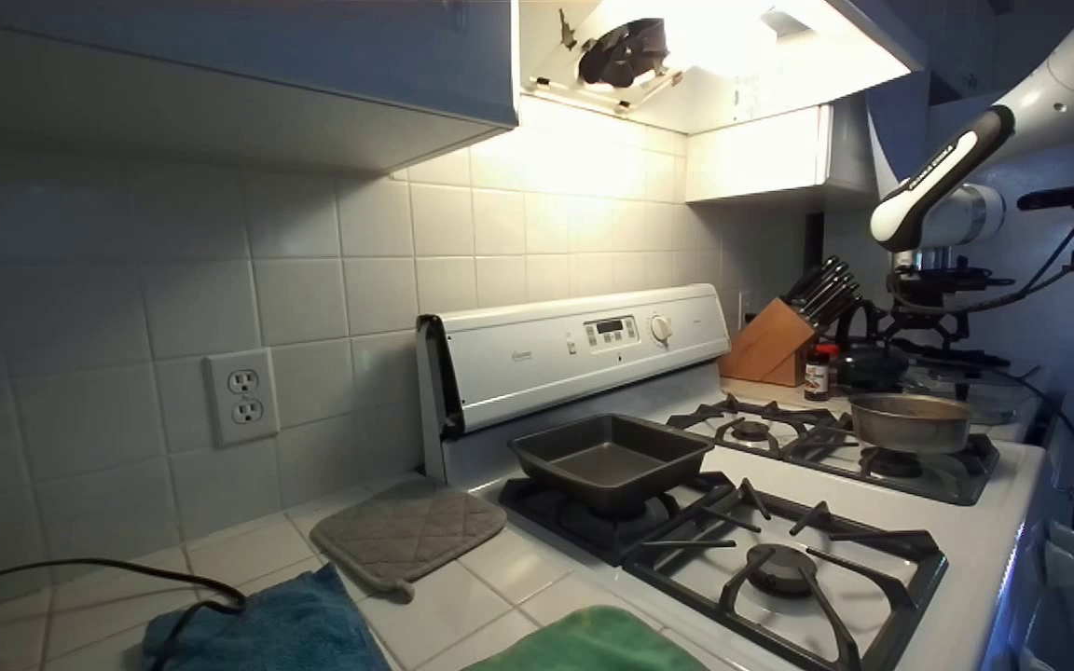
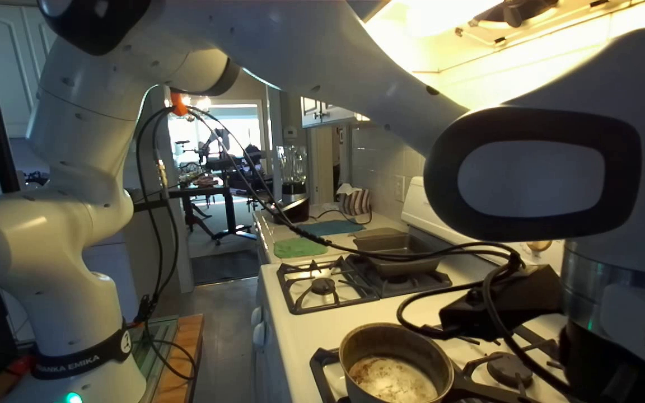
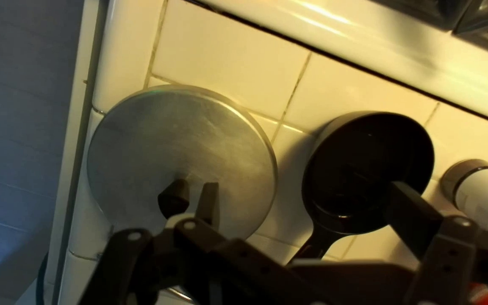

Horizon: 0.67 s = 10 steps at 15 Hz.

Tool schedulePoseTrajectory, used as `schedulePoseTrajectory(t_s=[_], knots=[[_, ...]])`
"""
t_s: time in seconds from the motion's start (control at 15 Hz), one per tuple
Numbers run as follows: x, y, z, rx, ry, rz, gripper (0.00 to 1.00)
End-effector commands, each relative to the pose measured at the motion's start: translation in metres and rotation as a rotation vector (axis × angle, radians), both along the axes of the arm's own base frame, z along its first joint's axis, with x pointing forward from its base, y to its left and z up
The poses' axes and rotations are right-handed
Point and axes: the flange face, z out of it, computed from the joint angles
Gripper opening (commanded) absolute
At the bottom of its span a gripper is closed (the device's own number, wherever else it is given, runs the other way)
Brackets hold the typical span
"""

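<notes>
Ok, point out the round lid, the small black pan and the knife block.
Round lid [image 3: 184,146], wrist view, metal top.
Small black pan [image 3: 364,169], wrist view, dark inside.
Knife block [image 1: 767,345], in an exterior view, wooden side.

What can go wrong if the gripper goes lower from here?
In the wrist view, one finger of the open gripper overlaps the metal lid beside its knob; a bump might slide the lid over the nearby counter edge. The other finger overlaps the small black pan, so going lower could tip it.
</notes>
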Motion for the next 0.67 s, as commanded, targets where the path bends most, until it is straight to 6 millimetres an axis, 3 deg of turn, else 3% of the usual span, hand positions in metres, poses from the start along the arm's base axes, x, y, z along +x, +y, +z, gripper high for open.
schedulePoseTrajectory(t_s=[0.0, 0.6], knots=[[0.004, -0.012, -0.006, -0.028, -0.020, 0.007, 1.00], [0.028, -0.021, -0.025, -0.084, -0.042, 0.040, 1.00]])
